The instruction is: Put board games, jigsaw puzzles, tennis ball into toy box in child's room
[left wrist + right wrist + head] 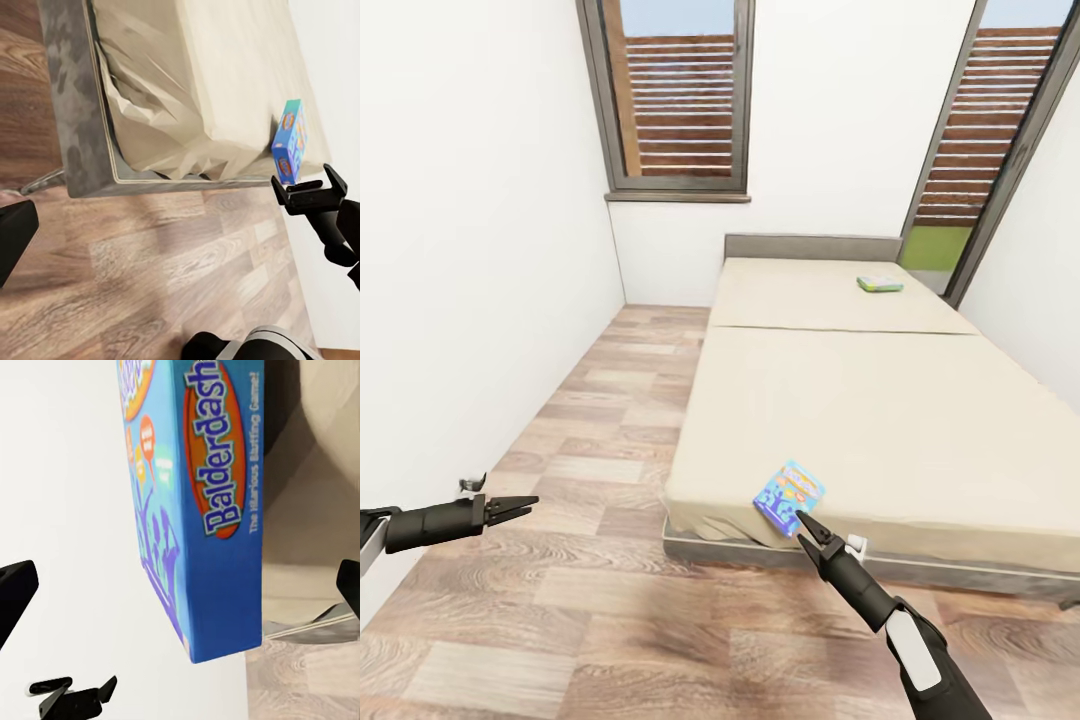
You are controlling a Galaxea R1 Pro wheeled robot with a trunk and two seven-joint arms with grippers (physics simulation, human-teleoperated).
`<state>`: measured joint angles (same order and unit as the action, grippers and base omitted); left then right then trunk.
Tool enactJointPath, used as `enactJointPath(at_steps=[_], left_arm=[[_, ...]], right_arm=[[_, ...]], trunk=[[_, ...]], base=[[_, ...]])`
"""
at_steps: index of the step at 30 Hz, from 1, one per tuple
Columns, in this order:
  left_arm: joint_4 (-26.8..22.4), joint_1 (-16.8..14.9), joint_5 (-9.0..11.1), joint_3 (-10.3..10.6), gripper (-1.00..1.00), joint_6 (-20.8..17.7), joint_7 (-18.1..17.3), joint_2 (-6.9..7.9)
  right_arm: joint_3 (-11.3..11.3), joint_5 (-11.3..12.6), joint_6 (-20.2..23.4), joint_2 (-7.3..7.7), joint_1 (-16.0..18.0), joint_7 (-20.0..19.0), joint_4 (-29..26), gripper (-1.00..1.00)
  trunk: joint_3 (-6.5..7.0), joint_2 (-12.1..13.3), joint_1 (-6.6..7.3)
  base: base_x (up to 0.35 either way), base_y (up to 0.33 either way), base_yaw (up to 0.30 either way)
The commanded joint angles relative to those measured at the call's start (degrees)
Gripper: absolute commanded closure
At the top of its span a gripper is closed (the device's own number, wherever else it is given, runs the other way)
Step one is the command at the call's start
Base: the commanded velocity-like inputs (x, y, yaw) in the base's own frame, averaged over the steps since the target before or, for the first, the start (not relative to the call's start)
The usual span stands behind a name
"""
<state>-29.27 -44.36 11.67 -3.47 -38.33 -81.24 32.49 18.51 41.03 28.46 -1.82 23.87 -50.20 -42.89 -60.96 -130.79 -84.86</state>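
Blue board game on bed near corner, just beyond right tool tips, long axis diagonal toward headboard. Right tool fingers apart, straddling box edge. Left tool nearly together, over floor.

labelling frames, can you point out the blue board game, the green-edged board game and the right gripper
blue board game (790, 496): head view, middle of its printed top face
green-edged board game (879, 284): head view, middle of its top face
right gripper (809, 530): head view, midway between its fingertips
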Motion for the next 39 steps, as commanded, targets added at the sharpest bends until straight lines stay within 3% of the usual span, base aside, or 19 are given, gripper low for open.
enactJointPath(at_steps=[1, 39], left_arm=[[0.01, -0.02, 0.11, 0.01, -1.0, -0.6, -0.14, -0.01], [0.01, -0.02, 0.15, 0.04, -1.0, -0.6, -0.16, -0.16]], right_arm=[[0.2, 0.18, 0.45, -0.05, 0.03, -0.09, -0.01, -1.0], [0.3, 0.16, 0.55, -0.03, 0.03, 0.37, 0.17, -1.0]], trunk=[[-0.05, -0.02, -0.01], [-0.05, -0.02, -0.01]], base=[[0.13, 0.066, 0.0], [0.018, 0.027, 0.0]])
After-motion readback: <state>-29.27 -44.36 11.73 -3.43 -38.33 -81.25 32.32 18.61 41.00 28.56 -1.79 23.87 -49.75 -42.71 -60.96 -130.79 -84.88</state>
